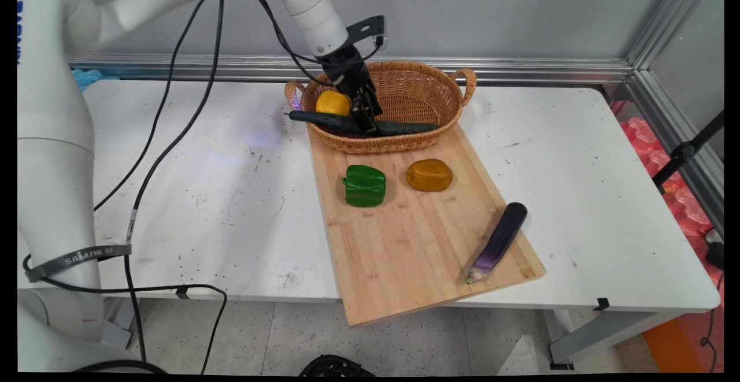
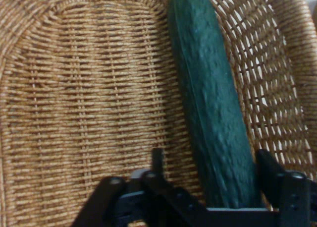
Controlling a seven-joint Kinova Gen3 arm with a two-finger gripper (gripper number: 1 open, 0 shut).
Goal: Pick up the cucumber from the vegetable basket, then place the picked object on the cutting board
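White counter (image 1: 231,197) carries a woven wicker basket (image 1: 416,84) at its far side — inside, the black claw (image 1: 365,121) pinches a long dark-green cucumber (image 1: 404,128).

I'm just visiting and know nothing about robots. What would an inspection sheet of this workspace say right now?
Surface: white table, speckled with dark marks; wooden board on it, overhanging the near edge.
Things: cucumber in the basket, one end poking over the rim; yellow pepper also inside. On the board: green pepper, brown potato-like lump, eggplant.
Clutter: nothing seen.
Gripper: gripper down in the basket, fingers either side of the cucumber; grip cannot be told.
Cables: black cables hang from the arm across the table's left.
Surroundings: grey wall, metal framing, pink items on the floor at right.
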